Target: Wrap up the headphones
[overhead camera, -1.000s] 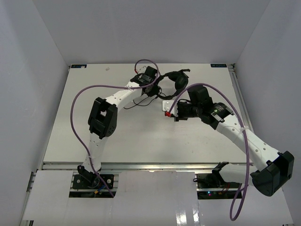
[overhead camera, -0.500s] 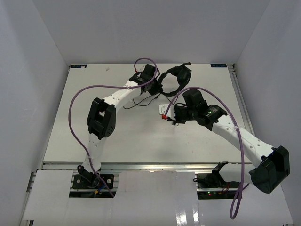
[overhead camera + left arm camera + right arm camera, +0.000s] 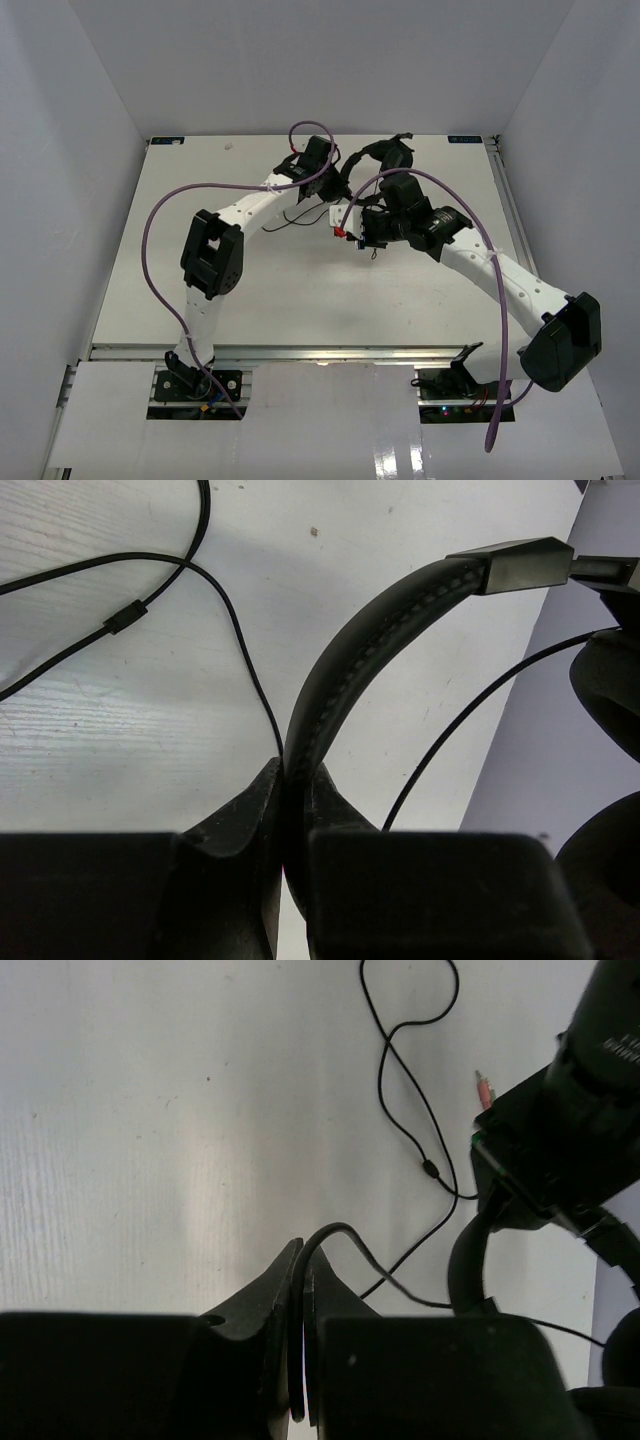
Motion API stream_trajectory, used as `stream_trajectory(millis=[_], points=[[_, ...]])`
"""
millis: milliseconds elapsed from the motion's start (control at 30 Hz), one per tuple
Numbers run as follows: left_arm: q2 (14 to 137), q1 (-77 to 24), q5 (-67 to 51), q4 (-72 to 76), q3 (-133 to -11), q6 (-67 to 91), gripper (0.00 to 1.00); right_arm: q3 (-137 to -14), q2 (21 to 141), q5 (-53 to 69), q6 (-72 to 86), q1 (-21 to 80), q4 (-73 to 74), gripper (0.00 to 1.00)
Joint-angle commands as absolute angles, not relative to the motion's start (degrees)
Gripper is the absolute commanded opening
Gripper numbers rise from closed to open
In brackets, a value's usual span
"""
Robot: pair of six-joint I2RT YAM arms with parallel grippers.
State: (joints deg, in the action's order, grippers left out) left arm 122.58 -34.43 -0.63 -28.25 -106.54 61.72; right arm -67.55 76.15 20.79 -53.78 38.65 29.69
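The black headphones (image 3: pixel 392 153) are at the back of the table, one ear cup up near the rear edge. My left gripper (image 3: pixel 335 172) is shut on the padded headband (image 3: pixel 380 630), which runs up and right from the jaws to an ear cup (image 3: pixel 612 695). My right gripper (image 3: pixel 348 224) is just in front of it, shut on the thin dark cord (image 3: pixel 345 1232), which loops out of the jaws. More cord (image 3: pixel 400 1060) lies in curves on the table, ending in small coloured plugs (image 3: pixel 484 1088). The cord also shows in the left wrist view (image 3: pixel 215 585).
The white table (image 3: pixel 250 290) has a raised rail along its near edge and grey walls on three sides. Purple arm cables (image 3: pixel 165 215) arc over both arms. The left wrist body (image 3: pixel 585 1100) fills the right side of the right wrist view.
My right gripper has moved slightly left with the cord, closing in on the left gripper. The headphones have shifted a little toward the rear edge.
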Motion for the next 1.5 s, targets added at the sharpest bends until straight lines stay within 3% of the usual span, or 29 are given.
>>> stream_trajectory(millis=[0,600,800,1100,1467], points=[[122.5,-36.4,1.6,-26.7,-108.1,57.9,0.0,-72.1,76.5,20.3,-53.4,39.0,29.6,0.08],[120.0,-35.6,10.8,-25.0,-98.2,43.4,0.0,-71.9,70.8,14.7,-54.0,36.1,28.8,0.08],[118.0,-35.6,7.2,-21.0,-94.0,30.2,0.0,-70.8,69.6,10.5,-53.8,34.1,26.4,0.08],[105.0,-35.8,4.1,-7.4,-74.4,8.6,0.0,-67.6,68.0,9.2,-52.5,30.0,21.7,0.08],[93.5,-37.8,-13.6,0.4,-65.1,-2.4,0.0,-67.0,73.6,17.2,-45.4,22.8,16.0,0.08]])
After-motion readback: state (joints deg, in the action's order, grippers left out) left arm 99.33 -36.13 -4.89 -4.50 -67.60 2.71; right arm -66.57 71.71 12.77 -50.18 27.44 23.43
